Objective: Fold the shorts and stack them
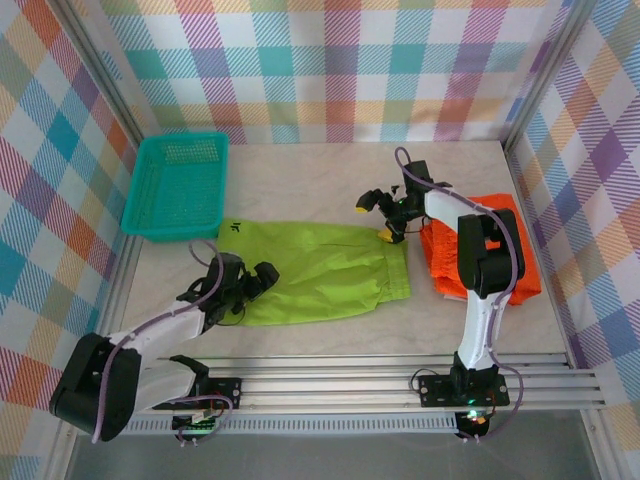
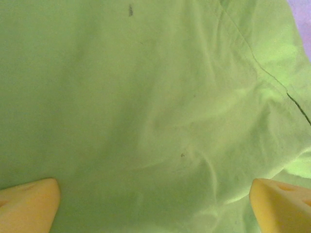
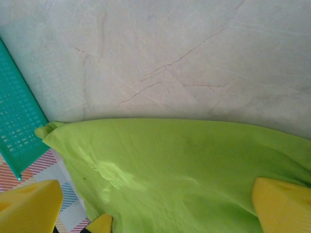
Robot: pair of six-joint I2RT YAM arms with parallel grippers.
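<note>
The lime green shorts point(image 1: 320, 268) lie spread flat across the middle of the worktop point(image 1: 320, 180), long side running left to right, with a small dark mark at the far left corner. The fabric looks smooth, with only a few soft creases. The orange shorts point(image 1: 526, 266) sit as a compact bundle at the right edge of the worktop, apart from the green pair and partly covered by my right arm.

My left arm lies low, stretching from its base at the near left corner forward and to the right, wrist bent toward the near left edge of the green shorts. In the left wrist view the yellow fingertips point(image 2: 29, 204) sit in the two lower corners with nothing but green cloth between them, so the left jaws stand wide apart and hold nothing. I cannot tell whether they touch the fabric.

My right arm rises steeply from its base, elbow above the orange bundle, forearm reaching left, wrist angled down at the far right corner of the green shorts. Its yellow fingertips point(image 3: 284, 204) are spread just as wide. The right jaws are apart and empty, with the green edge below them and bare worktop beyond.

The teal basket point(image 1: 180, 190) sits at the far left, just beyond the green shorts' corner.
</note>
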